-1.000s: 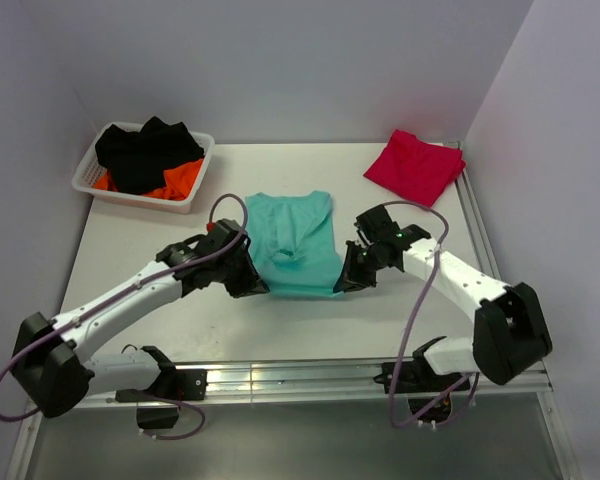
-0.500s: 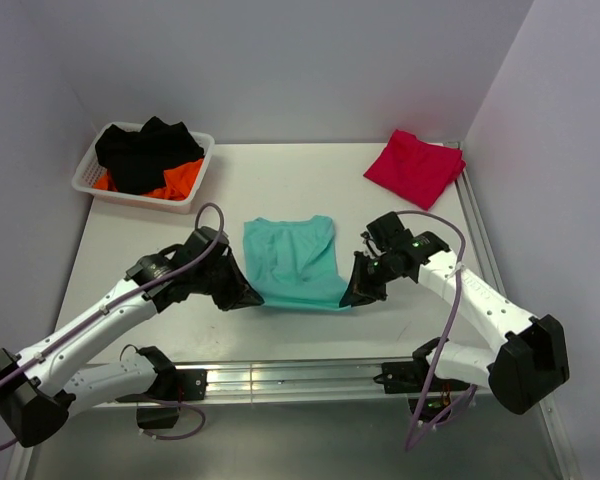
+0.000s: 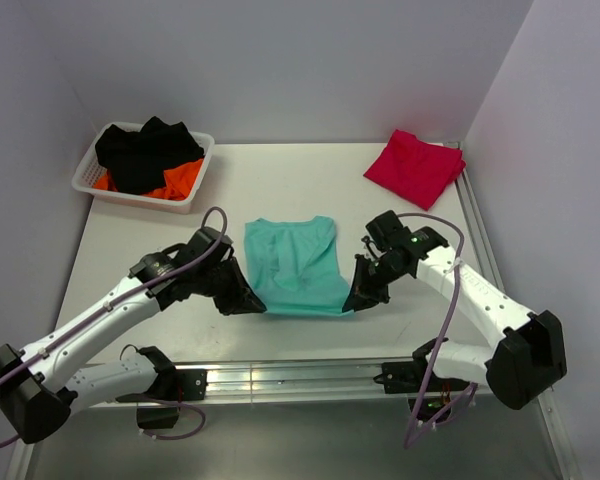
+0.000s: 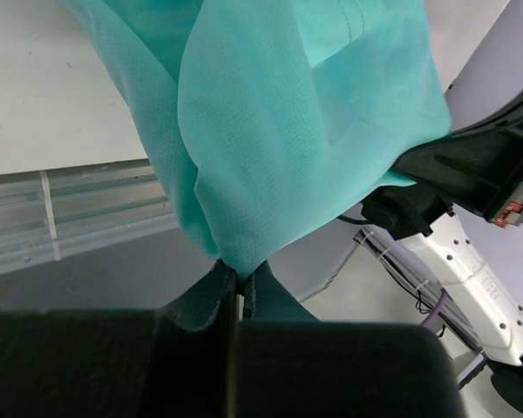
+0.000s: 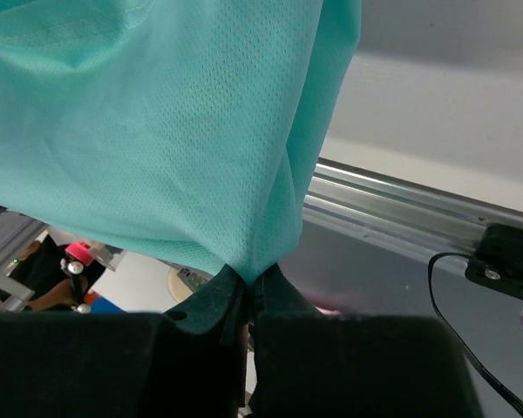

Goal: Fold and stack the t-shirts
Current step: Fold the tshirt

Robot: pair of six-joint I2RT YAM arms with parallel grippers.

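Probably a lab: bare white table (image 3: 280, 180) boxed by plain lilac walls (image 3: 310, 70)

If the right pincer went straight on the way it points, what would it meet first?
The teal t-shirt, which it pinches at a corner; the fabric hangs right ahead of the right pincer. Beyond that, perhaps the table's near rail, though depth is unclear.

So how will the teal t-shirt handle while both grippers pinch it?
Likely floppy: the teal t-shirt drapes in folds from the left gripper and right gripper, each pinching a corner. Probably light: thin mesh fabric hangs from two small pinches. It might slip if tugged; each grip holds little cloth.
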